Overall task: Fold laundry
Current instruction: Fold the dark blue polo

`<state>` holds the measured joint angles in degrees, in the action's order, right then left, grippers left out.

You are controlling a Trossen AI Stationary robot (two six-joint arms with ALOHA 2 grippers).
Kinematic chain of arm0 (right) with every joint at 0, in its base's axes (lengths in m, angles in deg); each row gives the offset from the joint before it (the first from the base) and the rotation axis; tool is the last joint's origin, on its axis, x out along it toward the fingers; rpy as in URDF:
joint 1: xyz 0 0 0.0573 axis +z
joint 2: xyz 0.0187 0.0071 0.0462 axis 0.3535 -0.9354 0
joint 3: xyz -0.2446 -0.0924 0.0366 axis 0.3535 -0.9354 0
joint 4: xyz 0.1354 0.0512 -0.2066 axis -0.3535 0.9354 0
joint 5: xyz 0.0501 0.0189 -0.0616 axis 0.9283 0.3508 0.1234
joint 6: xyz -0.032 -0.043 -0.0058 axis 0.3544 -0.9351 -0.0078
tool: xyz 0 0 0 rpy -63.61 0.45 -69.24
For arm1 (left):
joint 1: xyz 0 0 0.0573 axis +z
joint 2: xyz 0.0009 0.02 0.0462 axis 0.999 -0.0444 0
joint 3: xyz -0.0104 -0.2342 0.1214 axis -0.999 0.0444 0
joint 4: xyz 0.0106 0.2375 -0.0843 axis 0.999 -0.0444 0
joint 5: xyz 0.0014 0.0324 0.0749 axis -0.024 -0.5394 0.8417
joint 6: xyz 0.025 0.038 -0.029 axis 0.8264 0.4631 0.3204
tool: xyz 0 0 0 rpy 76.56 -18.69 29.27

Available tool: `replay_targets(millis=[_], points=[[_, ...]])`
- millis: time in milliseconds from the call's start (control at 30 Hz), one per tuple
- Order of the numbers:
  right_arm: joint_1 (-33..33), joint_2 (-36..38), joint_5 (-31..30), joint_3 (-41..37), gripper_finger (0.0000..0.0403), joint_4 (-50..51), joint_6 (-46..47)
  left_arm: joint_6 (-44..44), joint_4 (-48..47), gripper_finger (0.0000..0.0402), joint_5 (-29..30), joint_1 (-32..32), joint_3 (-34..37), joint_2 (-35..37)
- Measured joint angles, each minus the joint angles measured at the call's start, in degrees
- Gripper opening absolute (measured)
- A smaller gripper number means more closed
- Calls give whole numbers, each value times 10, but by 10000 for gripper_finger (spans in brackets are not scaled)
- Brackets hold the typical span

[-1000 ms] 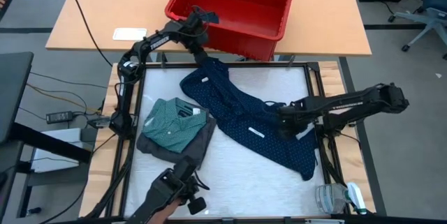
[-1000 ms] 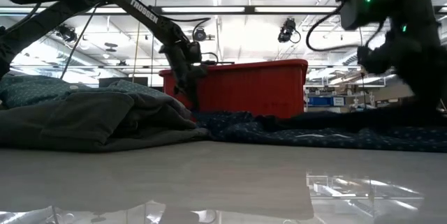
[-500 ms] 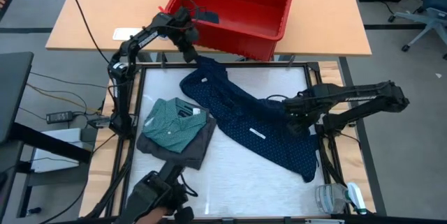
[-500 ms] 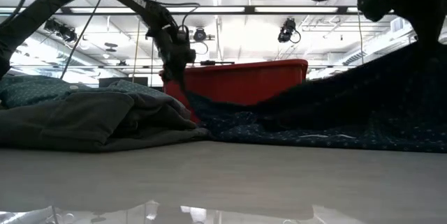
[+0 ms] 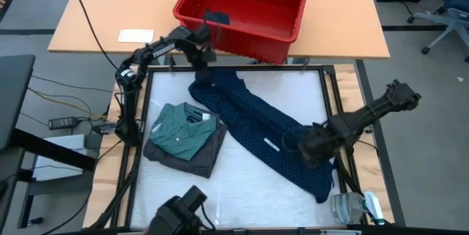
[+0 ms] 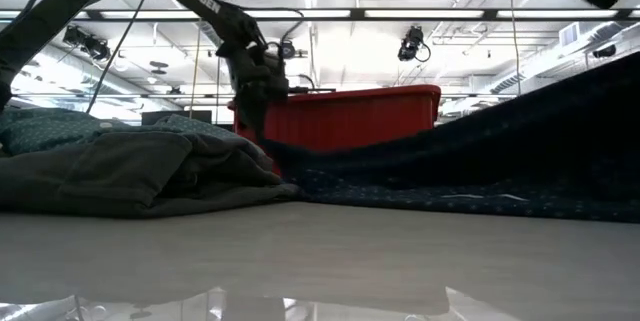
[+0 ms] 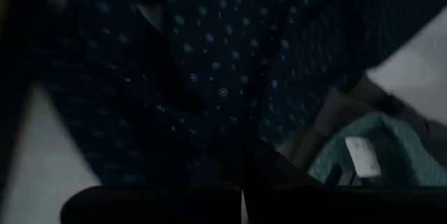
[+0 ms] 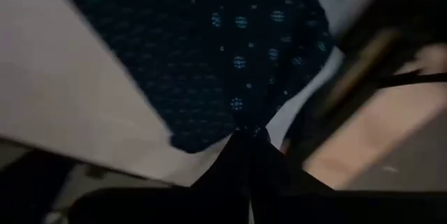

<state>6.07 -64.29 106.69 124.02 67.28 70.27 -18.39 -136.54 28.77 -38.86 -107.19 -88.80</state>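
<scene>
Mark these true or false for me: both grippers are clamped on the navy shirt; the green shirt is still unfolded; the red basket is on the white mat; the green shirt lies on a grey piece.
1. Both the left gripper and right gripper are shut on the navy dotted shirt. True.
2. The green shirt is unfolded. False: it lies folded.
3. The red basket is on the white mat. False: it stands on the wooden table beyond.
4. The green shirt lies on the grey piece. True.
</scene>
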Motion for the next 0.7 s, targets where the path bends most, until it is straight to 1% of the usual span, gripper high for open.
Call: replay_targets(millis=[67,167,267,433,533,600,700], points=[[30,-5,-13,0,0,-50,41,8,0,0,0,-6,25,0],[64,-28,-25,-4,0,-105,75,12,14,0,1,-10,60,0],[85,-60,-20,-31,0,-170,85,18,23,0,1,-16,91,0],[103,-113,3,-92,7,-330,111,23,28,0,3,-16,123,0],[108,-134,29,-105,28,-401,120,8,47,0,19,-14,124,0],[112,-139,49,-104,51,-408,123,-10,56,2,23,-14,124,0],[116,-129,58,-93,90,-394,135,-27,60,18,23,-14,124,0]])
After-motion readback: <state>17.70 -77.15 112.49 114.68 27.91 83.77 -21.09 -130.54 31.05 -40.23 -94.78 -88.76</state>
